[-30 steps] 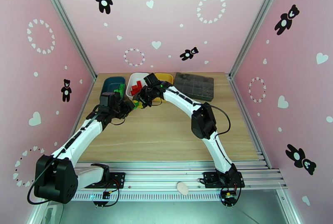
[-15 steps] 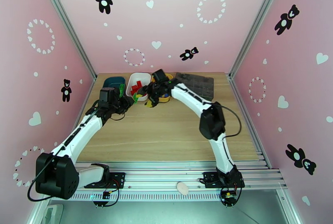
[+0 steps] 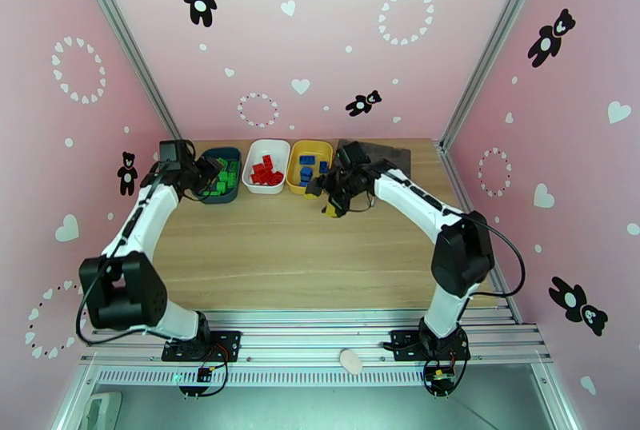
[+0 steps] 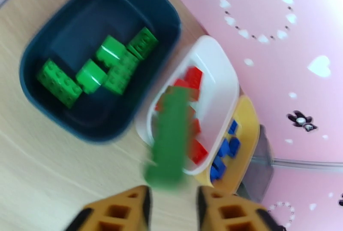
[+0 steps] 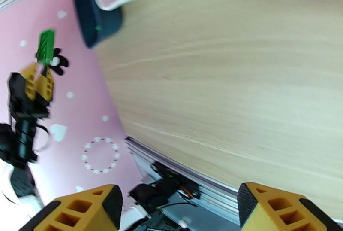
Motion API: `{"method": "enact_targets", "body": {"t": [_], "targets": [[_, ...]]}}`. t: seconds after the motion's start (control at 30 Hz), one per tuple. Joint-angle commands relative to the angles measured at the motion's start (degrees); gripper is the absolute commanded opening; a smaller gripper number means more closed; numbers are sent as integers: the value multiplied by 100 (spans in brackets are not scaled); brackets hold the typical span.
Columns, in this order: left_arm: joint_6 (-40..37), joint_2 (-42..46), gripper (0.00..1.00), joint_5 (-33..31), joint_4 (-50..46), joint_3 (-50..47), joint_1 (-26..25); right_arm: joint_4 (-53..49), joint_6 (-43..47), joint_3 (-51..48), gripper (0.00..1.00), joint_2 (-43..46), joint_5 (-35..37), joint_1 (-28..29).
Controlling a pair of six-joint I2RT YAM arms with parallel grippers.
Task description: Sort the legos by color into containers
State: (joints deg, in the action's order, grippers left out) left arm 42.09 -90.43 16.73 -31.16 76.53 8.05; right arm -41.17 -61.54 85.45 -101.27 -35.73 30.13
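Observation:
Green legos (image 4: pixel 103 68) lie in the teal container (image 4: pixel 51 111), red legos (image 4: pixel 195 77) in the white container (image 4: pixel 218 60) and blue legos (image 4: pixel 223 150) in the yellow container (image 4: pixel 248 120). My left gripper (image 3: pixel 206 172) hovers at the teal container's (image 3: pixel 220 192) left side. In the left wrist view its jaws stand apart, and a blurred green lego (image 4: pixel 169 137) hangs just off the fingertips (image 4: pixel 139 197), touching neither. From the right wrist view the same lego (image 5: pixel 46 45) sits above the left gripper (image 5: pixel 37 79). My right gripper (image 3: pixel 320 200) is open and empty over bare table in front of the yellow container (image 3: pixel 298 182).
A flat dark grey compartmented box (image 3: pixel 384 153) lies at the back right, behind my right arm. Pink walls close in on three sides. Bare wood table (image 3: pixel 320 256) stretches from the containers to the near metal rail (image 3: pixel 336 320).
My left arm swung left and back to the teal container with the green lego, and its jaws parted. My right gripper moved right from the white container past the yellow one and opened.

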Motion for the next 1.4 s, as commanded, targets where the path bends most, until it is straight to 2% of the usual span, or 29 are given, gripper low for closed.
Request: {"method": "enact_targets", "body": {"t": [0.0, 0.07, 0.13, 0.23, 0.37, 0.47, 0.5, 0.53, 0.6, 0.67, 0.7, 0.73, 0.77, 0.8, 0.87, 0.9, 0.93, 1.0, 1.07, 1.17, 1.27, 1.37], "targets": [[-292, -227, 69, -87, -471, 308, 62, -165, 341, -247, 76, 451, 223, -86], [-323, -134, 83, -103, -497, 266, 47, -278, 452, -329, 76, 590, 309, -135], [-355, 99, 88, -90, -512, 156, 14, -346, 579, -409, 78, 708, 386, -182], [-513, 642, 89, -225, -628, -66, -208, -631, 948, -421, 79, 900, 734, -243], [-849, 1582, 88, -718, -863, -352, -640, -1216, 1642, -321, 80, 1197, 1769, -276], [-1003, 2388, 89, -1566, -1014, -513, -890, -1504, 2002, -342, 80, 1555, 2861, -273], [-1020, 2664, 93, -1869, -957, -592, -961, -1561, 2040, -370, 80, 1710, 3291, -277], [-992, 2991, 98, -2223, -813, -733, -1012, -1555, 2099, -441, 81, 1926, 3786, -279], [-831, 3701, 99, -2835, -370, -1159, -1025, -1393, 2112, -635, 82, 2416, 4743, -276], [-861, 4334, 99, -3596, 121, -1578, -1024, -660, 2461, -1095, 85, 3071, 5298, -275], [-1001, 4567, 98, -3766, 377, -1742, -1025, -185, 2659, -1406, 89, 3422, 5548, -271], [-1195, 4796, 98, -3909, 660, -1957, -1025, 125, 2613, -1661, 99, 3722, 5954, -273], [-1394, 4962, 98, -4012, 901, -2131, -1025, 281, 2428, -1827, 99, 3945, 6401, -272], [-1499, 5134, 98, -4218, 1171, -2353, -1025, 333, 1781, -2068, 99, 4177, 7134, -277], [-1156, 5425, 98, -4725, 1443, -2704, -1010, 161, -184, -2659, 94, 4548, 8602, -296], [-737, 5544, 99, -5085, 1400, -2860, -1014, 350, -318, -2961, 94, 4771, 8939, -346], [-441, 5638, 98, -5364, 1274, -2941, -1004, 972, 604, -3286, 99, 5030, 8682, -465], [-429, 5745, 99, -5633, 1212, -3259, -928, 2185, 2175, -3832, 99, 5428, 7643, -707], [-1026, 5652, 99, -5360, 1392, -3475, -885, 2631, 2360, -4207, 99, 5557, 7551, -794], [-1754, 5075, 98, -4995, 1058, -3475, -893, 2559, 2921, -4299, 99, 5291, 7607, -945], [-2453, 4441, 98, -5154, 815, -3440, -981, 2722, 3914, -4388, 99, 4711, 7791, -974], [-2922, 4166, 98, -5044, 1464, -3841, -974, 3257, 4393, -4686, 99, 4208, 7706, -1153]]}}
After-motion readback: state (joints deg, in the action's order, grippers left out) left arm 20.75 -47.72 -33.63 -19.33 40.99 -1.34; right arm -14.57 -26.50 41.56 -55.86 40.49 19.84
